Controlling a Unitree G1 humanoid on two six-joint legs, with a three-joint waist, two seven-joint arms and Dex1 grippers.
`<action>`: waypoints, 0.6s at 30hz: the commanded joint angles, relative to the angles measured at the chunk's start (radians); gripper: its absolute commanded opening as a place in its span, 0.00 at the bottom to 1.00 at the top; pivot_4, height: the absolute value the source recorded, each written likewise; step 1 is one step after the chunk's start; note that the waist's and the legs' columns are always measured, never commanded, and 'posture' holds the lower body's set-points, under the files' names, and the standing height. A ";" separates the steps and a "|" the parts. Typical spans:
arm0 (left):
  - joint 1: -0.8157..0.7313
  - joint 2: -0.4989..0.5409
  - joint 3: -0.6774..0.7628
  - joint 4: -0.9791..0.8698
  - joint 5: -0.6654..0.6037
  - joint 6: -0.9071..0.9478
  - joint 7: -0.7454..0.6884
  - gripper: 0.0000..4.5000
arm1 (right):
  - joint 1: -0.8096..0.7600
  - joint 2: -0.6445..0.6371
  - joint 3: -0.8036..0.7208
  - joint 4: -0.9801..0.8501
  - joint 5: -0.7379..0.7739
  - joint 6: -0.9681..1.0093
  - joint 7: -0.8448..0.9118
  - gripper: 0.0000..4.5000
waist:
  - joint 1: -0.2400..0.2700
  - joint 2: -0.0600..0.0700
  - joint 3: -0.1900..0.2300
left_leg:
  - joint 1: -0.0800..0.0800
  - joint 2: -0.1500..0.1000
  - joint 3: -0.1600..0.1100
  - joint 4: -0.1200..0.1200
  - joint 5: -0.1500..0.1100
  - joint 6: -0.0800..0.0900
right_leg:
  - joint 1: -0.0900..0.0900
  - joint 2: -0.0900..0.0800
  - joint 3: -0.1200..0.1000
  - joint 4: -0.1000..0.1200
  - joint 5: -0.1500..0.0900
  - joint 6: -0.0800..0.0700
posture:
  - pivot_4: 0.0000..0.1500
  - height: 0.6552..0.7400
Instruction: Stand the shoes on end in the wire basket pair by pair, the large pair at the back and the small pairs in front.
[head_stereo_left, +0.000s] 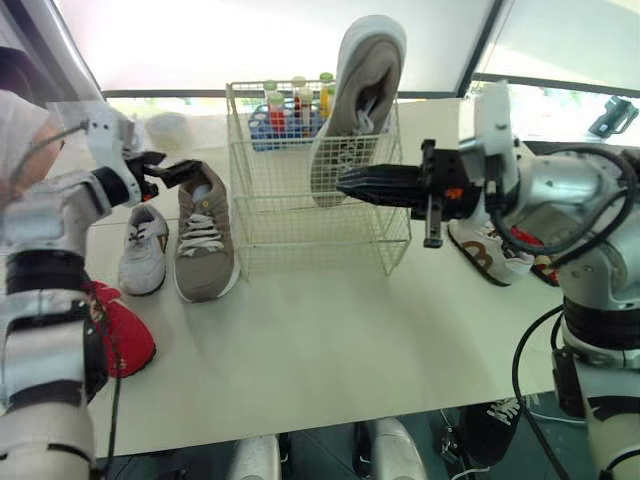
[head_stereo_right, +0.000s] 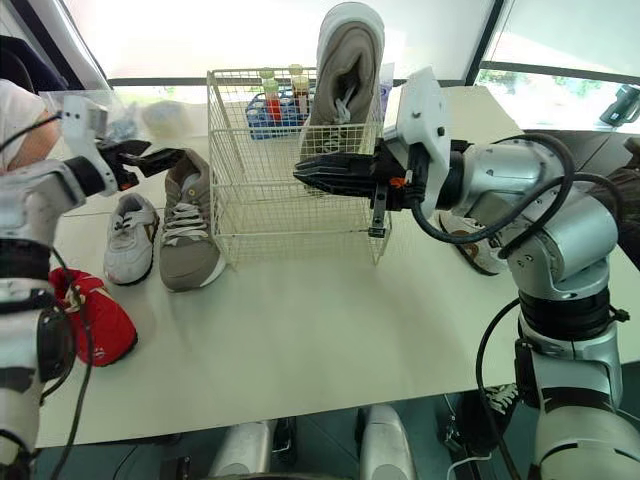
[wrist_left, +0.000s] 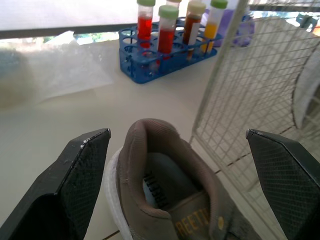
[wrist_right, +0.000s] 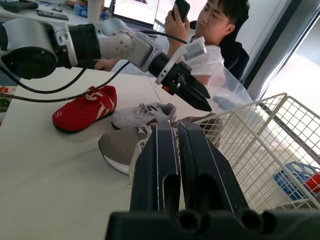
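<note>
Left wrist view brings it in close: the left gripper (wrist_left: 178, 132) is spread wide, one black finger (wrist_left: 80, 180) on either side of the heel of the flat taupe shoe (wrist_left: 170, 190). Neither has closed on it, and a strip of table shows on both sides. Past the heel, a blue test-tube rack (wrist_left: 160, 52) with coloured tubes sits on the table (head_stereo_left: 330, 340), behind the wire basket (head_stereo_left: 300, 215).

Over to the head views. That flat taupe shoe lies on its sole just left of the basket, toe toward the robot. Tucked beside it, further left, is a small white shoe (head_stereo_left: 143, 250), also flat. A red shoe (head_stereo_left: 125, 335) lies near the table's left edge, well apart from the basket.

Inside the basket, the upright taupe shoe (head_stereo_left: 360, 90) stands on end in the right half, heel up and rising well above the rim.

Now the right gripper (wrist_right: 170, 124): its fingers are pressed together with nothing between them. It reaches level across the basket's front face, tips in front of the lower part of the upright shoe. Whether it touches the wire cannot be told.

A white shoe with brown trim (head_stereo_left: 490, 255) lies right of the basket, partly hidden behind the right arm. In the right wrist view, a seated person (wrist_right: 215, 45) beyond the table holds up a phone (wrist_right: 182, 7).
</note>
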 joint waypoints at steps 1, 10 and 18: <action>-0.083 -0.005 -0.016 0.140 0.077 -0.094 0.025 1.00 | -0.019 -0.015 -0.014 -0.014 -0.009 -0.026 0.007 0.33 | -0.001 0.000 0.000 | 0.000 0.000 0.000 0.000 0.000 0.000 | 0.000 0.000 0.000 0.000 0.001 0.002 | 1.00 1.00; -0.185 -0.051 -0.033 0.364 0.194 -0.161 0.113 1.00 | 0.008 -0.041 -0.018 -0.054 -0.041 -0.035 -0.022 0.97 | 0.003 -0.001 0.001 | 0.000 0.000 0.000 0.000 0.000 0.000 | 0.000 0.000 0.000 0.000 0.001 0.001 | 1.00 1.00; -0.202 -0.120 -0.008 0.454 0.217 -0.175 0.157 0.71 | 0.012 -0.039 -0.015 -0.054 -0.063 -0.049 -0.033 1.00 | 0.006 -0.001 0.000 | 0.000 0.000 0.000 0.001 0.000 0.000 | 0.001 0.000 0.000 0.000 0.001 0.002 | 1.00 1.00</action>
